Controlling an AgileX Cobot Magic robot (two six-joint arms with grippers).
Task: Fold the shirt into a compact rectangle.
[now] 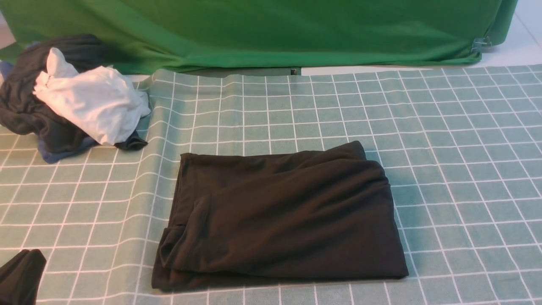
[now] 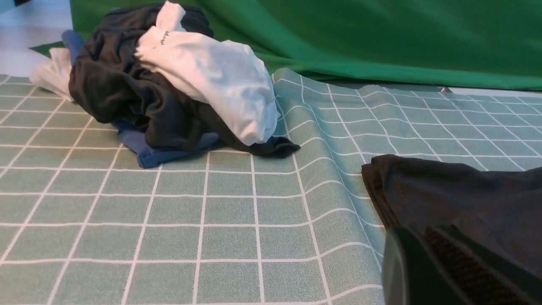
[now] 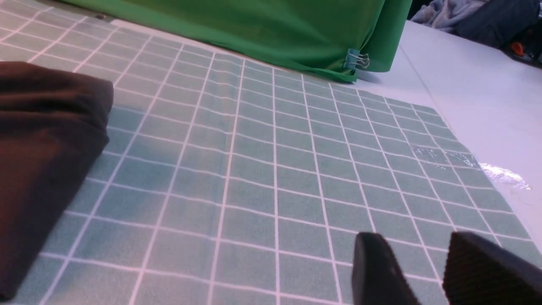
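From the front there is one black shirt [image 1: 279,216], folded into a rough rectangle and lying at the centre of the green checked tablecloth [image 1: 457,140]. Its near edge shows stacked layers, and soft creases run across the top; no print or label shows. At ten o'clock sits one heap of clothes [image 1: 29,110] with a single white garment [image 1: 93,101] on top. One green backdrop cloth [image 1: 271,29] hangs at twelve o'clock. The left gripper [image 1: 19,277] pokes in at eight o'clock, apart from the shirt.

In the left wrist view, the left gripper [image 2: 444,271] is closed and empty, with the shirt's folded corner [image 2: 444,190] just beyond it and the heap [image 2: 127,97] further off.

In the right wrist view, the right gripper [image 3: 427,271] has two fingers [image 3: 377,271] standing apart, holding nothing, over bare tablecloth [image 3: 275,169]. The shirt's edge [image 3: 46,144] lies well apart from it.
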